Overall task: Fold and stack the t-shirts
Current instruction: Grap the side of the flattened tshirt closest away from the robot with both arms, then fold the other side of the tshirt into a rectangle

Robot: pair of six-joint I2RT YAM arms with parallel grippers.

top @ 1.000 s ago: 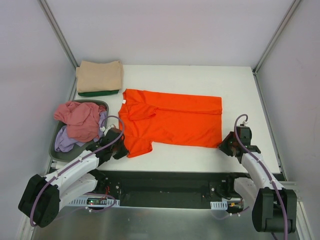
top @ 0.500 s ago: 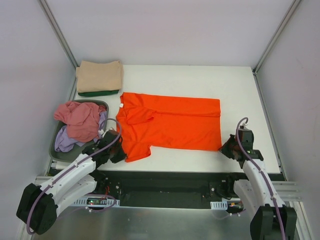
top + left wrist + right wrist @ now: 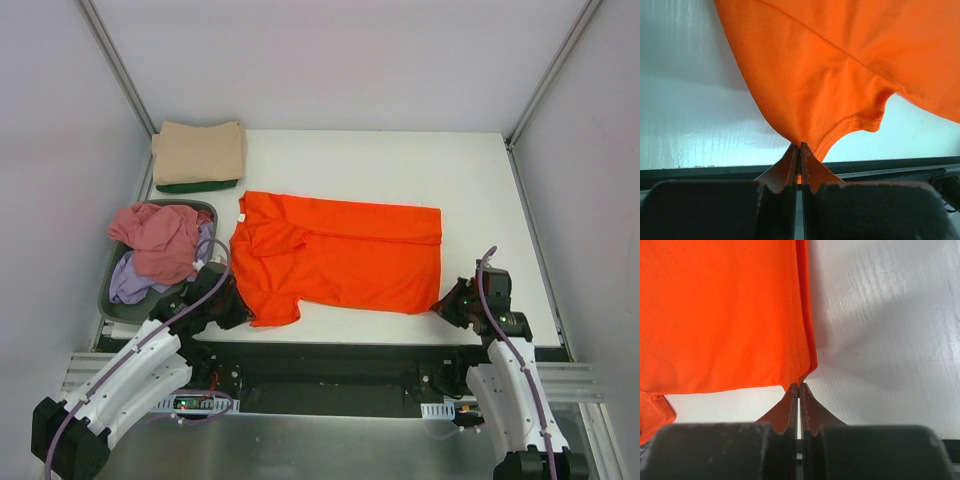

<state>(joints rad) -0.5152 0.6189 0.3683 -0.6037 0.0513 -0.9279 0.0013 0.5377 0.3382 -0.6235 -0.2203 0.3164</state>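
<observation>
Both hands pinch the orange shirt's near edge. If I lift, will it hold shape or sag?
Probably sag: the orange t-shirt is thin cloth, draping in folds at the left hand. It looks light, so two pinches should carry it. The right hand grips only the corner tip, which might slip.

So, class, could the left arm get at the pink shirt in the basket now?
Probably not yet: the left pincer is shut on the orange shirt, though the pink shirt lies uncovered nearby.

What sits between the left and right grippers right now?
Only the orange t-shirt: its near edge runs from the left gripper, shut on the sleeve, to the right gripper, shut on the hem corner. The top view shows it.
</observation>
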